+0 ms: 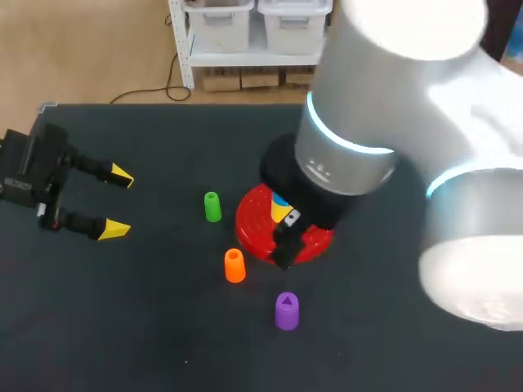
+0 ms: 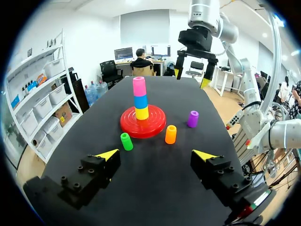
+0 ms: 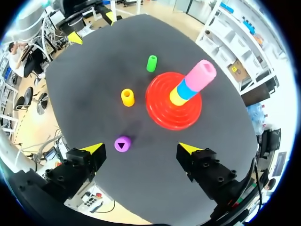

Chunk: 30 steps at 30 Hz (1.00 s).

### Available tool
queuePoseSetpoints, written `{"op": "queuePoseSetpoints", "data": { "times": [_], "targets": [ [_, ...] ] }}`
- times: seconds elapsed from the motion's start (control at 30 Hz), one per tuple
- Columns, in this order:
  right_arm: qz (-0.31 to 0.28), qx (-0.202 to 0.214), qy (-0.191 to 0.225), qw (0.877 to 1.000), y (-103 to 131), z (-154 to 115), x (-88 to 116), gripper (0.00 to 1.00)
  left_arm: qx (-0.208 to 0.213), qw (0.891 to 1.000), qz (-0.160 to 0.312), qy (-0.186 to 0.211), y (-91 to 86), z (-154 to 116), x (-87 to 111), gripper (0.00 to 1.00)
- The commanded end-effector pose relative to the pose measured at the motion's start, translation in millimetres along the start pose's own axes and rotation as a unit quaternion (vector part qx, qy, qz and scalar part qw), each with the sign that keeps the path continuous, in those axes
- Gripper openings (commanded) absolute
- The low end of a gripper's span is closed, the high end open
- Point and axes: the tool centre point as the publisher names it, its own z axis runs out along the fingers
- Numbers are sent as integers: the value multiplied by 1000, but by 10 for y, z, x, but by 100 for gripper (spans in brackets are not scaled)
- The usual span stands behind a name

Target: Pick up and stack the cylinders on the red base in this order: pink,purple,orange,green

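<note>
Both jaws spread, empty: left near the table's [image 3: 94, 61] left edge, right high over its middle; pink cylinder [image 3: 202, 73] sits topmost on the red base [image 3: 173, 112]; purple cylinder [image 3: 122, 144], orange cylinder [image 3: 127, 97], green cylinder [image 3: 151, 63] stand beside it.

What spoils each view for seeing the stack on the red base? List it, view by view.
Head view: my right arm, glaring white and close to the camera, covers most of the red base and what stands on it. Left wrist view: the stack is evenly lit and unblocked, though the table edges bow. Right wrist view: same bowing, and the stack looks tilted, but nothing blocks it.
</note>
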Motion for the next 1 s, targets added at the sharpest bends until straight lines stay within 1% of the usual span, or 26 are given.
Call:
{"op": "queuePoseSetpoints", "data": {
  "times": [0.03, 0.23, 0.4, 0.53, 0.77, 1.0],
  "targets": [
    [-1, 0, 28, 1000, 70, 17, -30, 100, -2, 1000, 1, -2, -6, 5, 15, 100],
    [2, -5, 33, 999, 94, 77, 67, 100, -2, 1000, 1, -2, -6, 5, 15, 100],
    [2, -13, 36, 999, 117, 212, 175, 100, -2, 1000, 1, -2, -6, 5, 15, 100],
    [0, -19, 34, 999, 143, 302, 213, 100, -2, 1000, 1, -2, -6, 5, 15, 100],
    [-18, -33, 41, 998, 261, 468, 255, 100, -2, 1000, 1, -2, -6, 5, 15, 100],
    [-28, -32, 40, 998, 354, 550, 291, 100, -2, 1000, 1, -2, -6, 5, 15, 100]
  ]
}}
